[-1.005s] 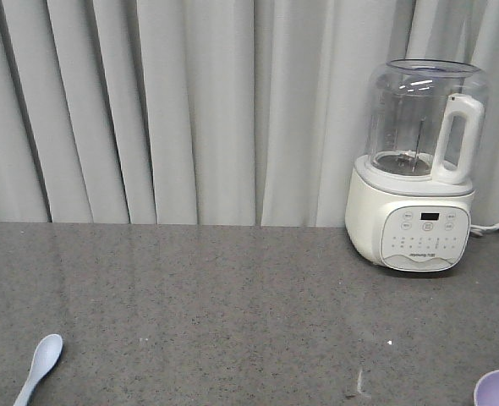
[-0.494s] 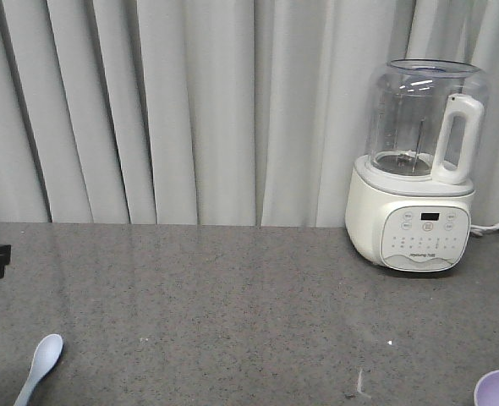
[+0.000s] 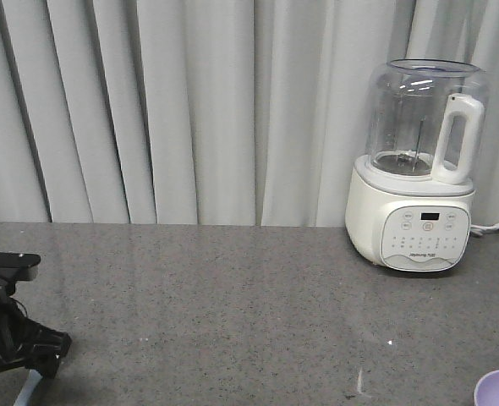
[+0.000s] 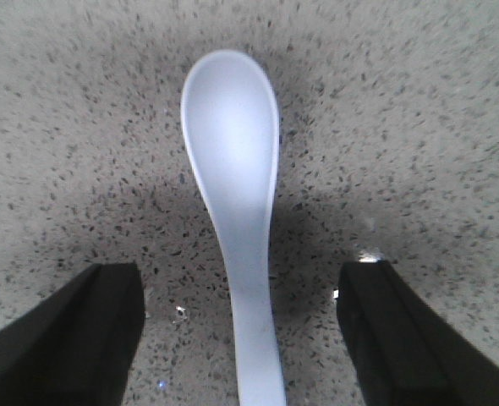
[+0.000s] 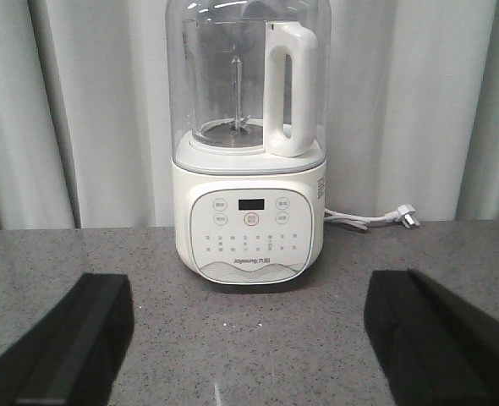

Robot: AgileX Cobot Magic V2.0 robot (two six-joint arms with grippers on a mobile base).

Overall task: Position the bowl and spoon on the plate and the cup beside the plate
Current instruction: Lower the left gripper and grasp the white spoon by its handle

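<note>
While the left pincer [image 4: 237, 283] hung spread astride the spoon [image 4: 231, 152], which lay flat on the counter [image 4: 419, 101], spoon pickup looked like the step in hand, and next it would need lowering and closing on the handle.

The spoon [image 4: 231, 169] looked like smooth pale blue plastic with a soft sheen. The blender [image 3: 414, 169] had a glossy clear jar over smooth cream plastic. Under the blender, the counter [image 3: 233, 313] was polished, speckled grey stone. Behind the blender, the curtain [image 3: 190, 110] was matt cloth.
</note>
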